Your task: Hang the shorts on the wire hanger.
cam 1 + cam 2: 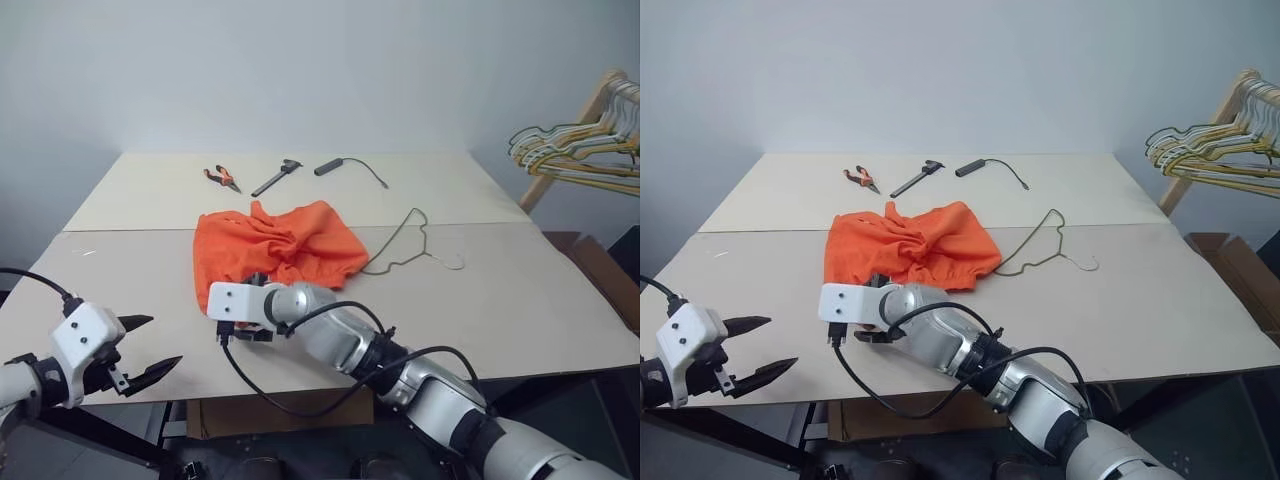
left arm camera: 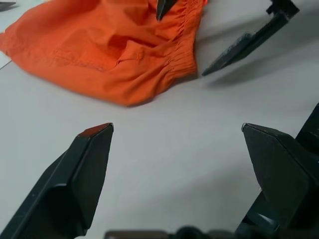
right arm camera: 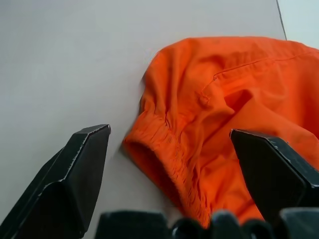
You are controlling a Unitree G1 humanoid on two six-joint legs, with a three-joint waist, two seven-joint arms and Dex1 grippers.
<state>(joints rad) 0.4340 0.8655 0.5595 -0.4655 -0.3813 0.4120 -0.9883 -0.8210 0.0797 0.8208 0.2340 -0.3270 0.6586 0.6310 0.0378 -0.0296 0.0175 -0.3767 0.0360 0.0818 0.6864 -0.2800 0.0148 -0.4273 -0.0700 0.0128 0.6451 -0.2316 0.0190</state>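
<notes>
Shorts (image 1: 275,248) at desk (image 1: 560,320) centre. Wire hanger (image 1: 405,245) at 3 o'clock of shorts, just beside. Pliers (image 1: 222,178), hammer-like tool (image 1: 277,176) and cable (image 1: 350,167) at 12 o'clock, near far edge. Right gripper (image 1: 240,338) at 6 o'clock of shorts, at near hem. Left gripper (image 1: 150,350) at 7 o'clock, apart. Hanger bunch (image 1: 580,150) off desk at 2 o'clock.

Bright orange shorts (image 1: 275,250), olive-green wire hanger (image 1: 400,245), beige table (image 1: 520,300).

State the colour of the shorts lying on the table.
Bright orange; the shorts show it best in the right wrist view.
</notes>
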